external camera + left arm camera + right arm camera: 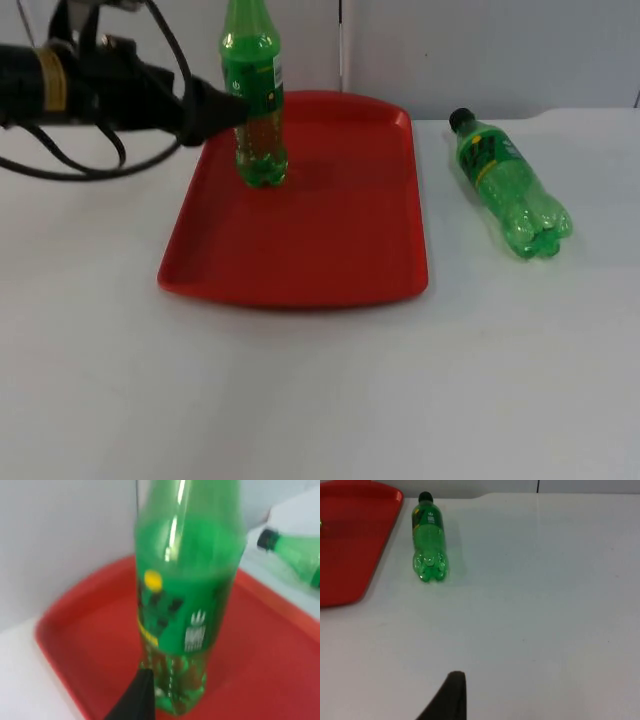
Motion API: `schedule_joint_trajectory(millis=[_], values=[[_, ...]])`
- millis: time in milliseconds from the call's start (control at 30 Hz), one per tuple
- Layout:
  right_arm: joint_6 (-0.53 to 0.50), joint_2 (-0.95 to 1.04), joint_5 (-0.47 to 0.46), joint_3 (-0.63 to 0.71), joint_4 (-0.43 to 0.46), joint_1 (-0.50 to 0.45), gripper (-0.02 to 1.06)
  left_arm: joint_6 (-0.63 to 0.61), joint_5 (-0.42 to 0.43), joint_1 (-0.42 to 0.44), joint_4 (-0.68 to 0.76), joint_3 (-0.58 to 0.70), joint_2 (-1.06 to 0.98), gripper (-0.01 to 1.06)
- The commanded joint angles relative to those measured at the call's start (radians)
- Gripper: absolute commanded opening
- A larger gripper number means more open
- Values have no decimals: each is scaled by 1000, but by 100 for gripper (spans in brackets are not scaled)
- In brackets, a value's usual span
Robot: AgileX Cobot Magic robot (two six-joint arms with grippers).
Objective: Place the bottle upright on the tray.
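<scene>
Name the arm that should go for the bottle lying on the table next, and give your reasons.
Probably the right arm. The lying bottle rests on the table on the tray's right side, ahead of the right gripper. The left gripper is at the upright bottle on the tray.

A second green bottle (510, 186) lies on its side on the white table (320, 400), at the right of the frame in the top view, its black cap pointing to the grey wall (480, 50). The wall runs along the upper edge.
</scene>
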Motion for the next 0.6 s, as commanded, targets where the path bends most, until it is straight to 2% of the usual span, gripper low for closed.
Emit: schedule_joint_trajectory(millis=[0, 200, 267, 300, 433, 467, 567], values=[[-5, -2, -5, 2, 1, -6, 105, -60, 35, 0, 36, 24, -75, 105], [-5, -2, -5, 2, 1, -6, 105, -180, 149, 0, 92, 75, -296, 105], [-5, -2, -5, 2, 1, -6, 105, -262, 191, 0, 135, 81, -372, 105], [-5, -2, -5, 2, 1, -6, 105, -262, 191, 0, 135, 81, -372, 105], [-5, -2, -5, 2, 1, -6, 105, -508, 223, 0, 338, 81, -518, 105], [-5, -2, -5, 2, 1, -6, 105, -508, 223, 0, 338, 81, -518, 105], [-5, -2, -5, 2, 1, -6, 105, -685, 223, 0, 483, 81, -612, 105]])
